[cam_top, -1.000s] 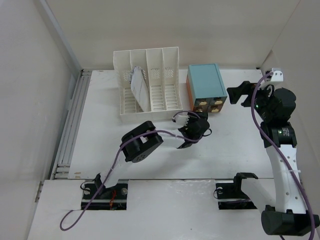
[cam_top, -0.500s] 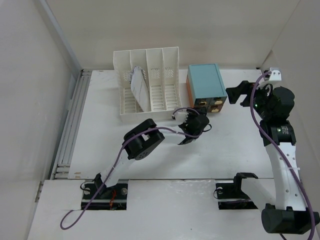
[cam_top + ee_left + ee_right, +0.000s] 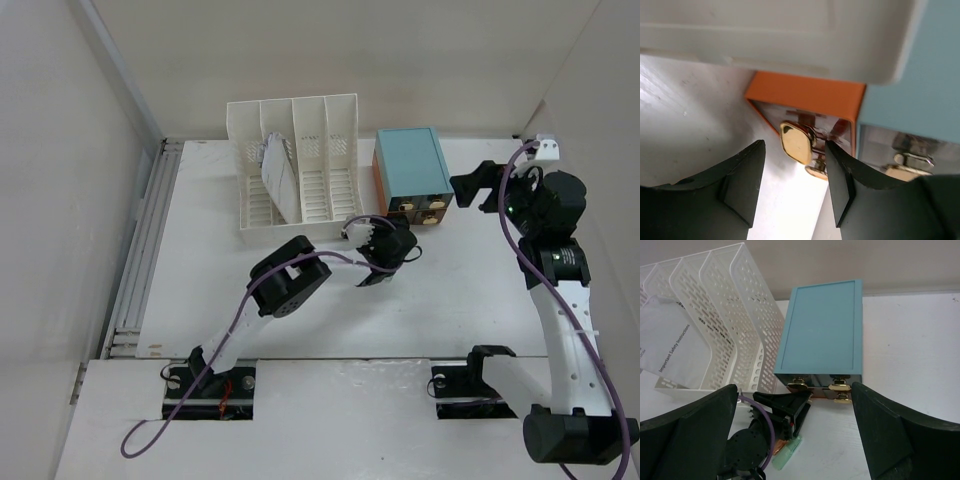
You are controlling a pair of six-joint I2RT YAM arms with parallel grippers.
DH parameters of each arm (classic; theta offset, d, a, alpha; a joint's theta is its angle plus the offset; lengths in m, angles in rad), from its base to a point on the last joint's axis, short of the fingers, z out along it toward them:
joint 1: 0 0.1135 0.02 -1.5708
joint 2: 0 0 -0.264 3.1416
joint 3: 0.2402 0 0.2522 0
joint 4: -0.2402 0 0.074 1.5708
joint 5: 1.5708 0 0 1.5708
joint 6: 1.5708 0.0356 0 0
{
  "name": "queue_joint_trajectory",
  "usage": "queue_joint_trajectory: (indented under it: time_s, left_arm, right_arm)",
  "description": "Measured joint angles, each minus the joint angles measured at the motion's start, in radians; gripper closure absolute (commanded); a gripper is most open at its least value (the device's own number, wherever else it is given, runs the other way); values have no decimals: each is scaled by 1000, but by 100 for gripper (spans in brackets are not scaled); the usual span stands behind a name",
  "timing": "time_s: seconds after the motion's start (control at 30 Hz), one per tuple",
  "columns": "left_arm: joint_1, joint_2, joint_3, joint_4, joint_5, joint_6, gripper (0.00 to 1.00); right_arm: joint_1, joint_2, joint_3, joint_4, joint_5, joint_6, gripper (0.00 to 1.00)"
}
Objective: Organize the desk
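Note:
The desk [image 3: 200, 260] is a white tabletop. A teal drawer box [image 3: 411, 165] with gold knobs stands at the back; it also shows in the right wrist view [image 3: 822, 327]. My left gripper [image 3: 385, 248] is open at the box's front, low on its left side. In the left wrist view, my left gripper [image 3: 795, 150] has its fingertips either side of a gold knob [image 3: 796, 142] on an orange drawer [image 3: 805, 92], not touching it. My right gripper [image 3: 472, 186] is open and empty, just right of the box. In its own view, my right gripper [image 3: 794, 387] is spread wide.
A white slotted file rack [image 3: 300, 170] stands left of the box, with a printed sheet [image 3: 275, 175] leaning in it; both show in the right wrist view, rack [image 3: 715, 315] and sheet [image 3: 670, 350]. A grey rail [image 3: 140, 250] runs along the desk's left edge. Walls enclose the sides.
My left gripper has moved down and slightly left toward the box's front, closing in on the lower left knob. My right gripper has shifted slightly left.

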Motion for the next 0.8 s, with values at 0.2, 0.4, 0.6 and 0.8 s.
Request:
queue_joint_trajectory:
  time_s: [0.2, 0.4, 0.6, 0.8]
  left_arm:
    - [3, 24, 25, -20, -8, -5, 53]
    - [1, 30, 41, -32, -9, -5, 53]
    - [-2, 42, 55, -24, -11, -7, 68]
    - [-1, 42, 64, -16, -13, -13, 76]
  right_arm:
    - [0, 5, 0, 0, -9, 0, 0]
    - [0, 5, 0, 0, -19, 1, 0]
    - [0, 5, 0, -1, -32, 3, 0]
    - [0, 5, 0, -1, -40, 3, 0]
